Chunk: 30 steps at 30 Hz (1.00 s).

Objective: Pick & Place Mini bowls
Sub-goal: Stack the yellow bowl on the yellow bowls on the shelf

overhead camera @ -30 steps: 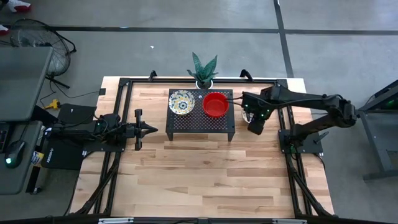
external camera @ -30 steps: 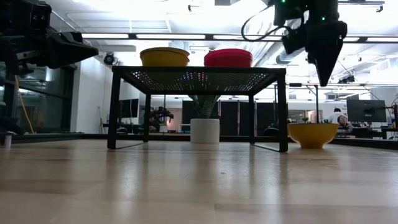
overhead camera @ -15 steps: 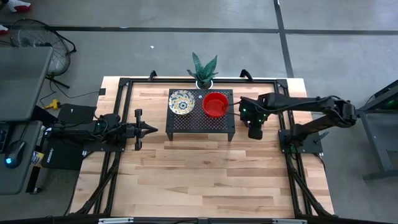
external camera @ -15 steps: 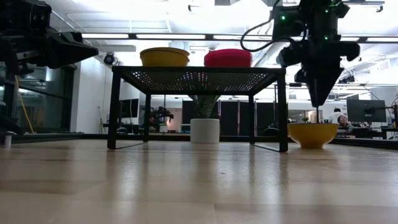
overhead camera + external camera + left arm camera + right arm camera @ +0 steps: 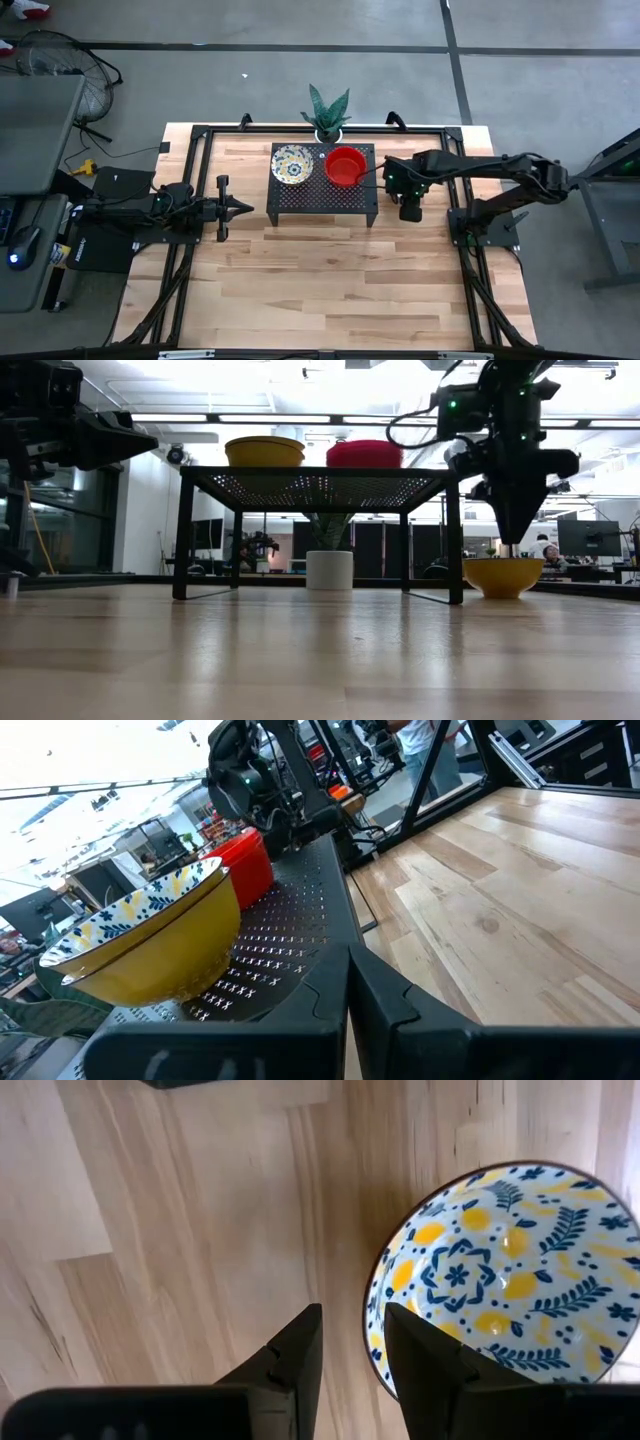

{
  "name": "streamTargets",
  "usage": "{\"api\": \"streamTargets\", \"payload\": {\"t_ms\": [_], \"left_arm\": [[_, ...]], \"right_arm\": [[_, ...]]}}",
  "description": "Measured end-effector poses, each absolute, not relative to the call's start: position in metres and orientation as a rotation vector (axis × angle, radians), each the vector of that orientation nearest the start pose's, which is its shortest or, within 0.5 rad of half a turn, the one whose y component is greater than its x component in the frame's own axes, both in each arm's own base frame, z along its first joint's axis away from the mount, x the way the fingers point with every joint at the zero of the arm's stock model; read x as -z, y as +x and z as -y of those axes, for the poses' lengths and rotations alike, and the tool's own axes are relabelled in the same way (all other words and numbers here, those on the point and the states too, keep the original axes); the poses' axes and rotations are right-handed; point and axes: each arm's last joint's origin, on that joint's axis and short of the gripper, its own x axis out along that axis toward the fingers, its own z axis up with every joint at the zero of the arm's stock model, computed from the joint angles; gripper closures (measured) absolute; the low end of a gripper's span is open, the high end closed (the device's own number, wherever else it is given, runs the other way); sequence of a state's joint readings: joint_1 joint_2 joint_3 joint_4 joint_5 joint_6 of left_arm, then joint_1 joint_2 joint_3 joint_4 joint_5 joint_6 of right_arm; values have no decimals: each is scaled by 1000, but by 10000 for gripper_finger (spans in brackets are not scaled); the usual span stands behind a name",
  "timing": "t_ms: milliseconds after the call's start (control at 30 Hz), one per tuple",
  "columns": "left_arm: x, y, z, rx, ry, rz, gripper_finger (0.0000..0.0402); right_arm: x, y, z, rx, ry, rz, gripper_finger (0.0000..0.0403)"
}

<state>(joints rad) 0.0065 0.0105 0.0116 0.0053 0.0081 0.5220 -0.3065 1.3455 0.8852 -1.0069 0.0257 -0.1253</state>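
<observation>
A black perforated stand (image 5: 322,192) carries a cream-yellow patterned mini bowl (image 5: 292,164) and a red mini bowl (image 5: 345,167), both resting on their bases. A second patterned bowl (image 5: 503,576) stands on the table to the right of the stand; the right arm hides it in the high view. My right gripper (image 5: 410,207) points straight down just above this bowl, fingers a little apart over its rim (image 5: 375,1315) on the near side, one finger over the inside and one over the wood. My left gripper (image 5: 245,208) waits shut, left of the stand.
A white plant pot (image 5: 327,128) with a green plant stands at the table's far edge, behind the stand. Black frame rails (image 5: 190,190) run along the table's sides. Bare wood (image 5: 330,280) lies on the near side of the stand.
My right gripper has come down toward the patterned bowl on the table and has turned from a slant to pointing straight down; its tips now hang just above the bowl's rim. The red bowl has shifted slightly on the stand; the other bowls have stayed put.
</observation>
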Motion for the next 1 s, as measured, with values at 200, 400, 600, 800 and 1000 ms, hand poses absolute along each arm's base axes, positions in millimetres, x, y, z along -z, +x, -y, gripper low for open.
{"api": "streamTargets", "payload": {"t_ms": [200, 400, 600, 800, 1000], "left_arm": [[-167, 98, 0, 0, 522, 7, 401], [-167, 98, 0, 0, 522, 7, 401], [-167, 98, 0, 0, 522, 7, 401], [-167, 98, 0, 0, 522, 6, 401], [-167, 98, 0, 0, 522, 7, 401]], "right_arm": [[-206, 207, 71, 201, 130, -1485, 304], [-206, 207, 71, 201, 144, -1480, 304], [-211, 207, 61, 250, 216, -1449, 304], [-225, 197, 50, 475, 473, -1372, 304], [-233, 182, 53, 825, 855, -1291, 304]]}}
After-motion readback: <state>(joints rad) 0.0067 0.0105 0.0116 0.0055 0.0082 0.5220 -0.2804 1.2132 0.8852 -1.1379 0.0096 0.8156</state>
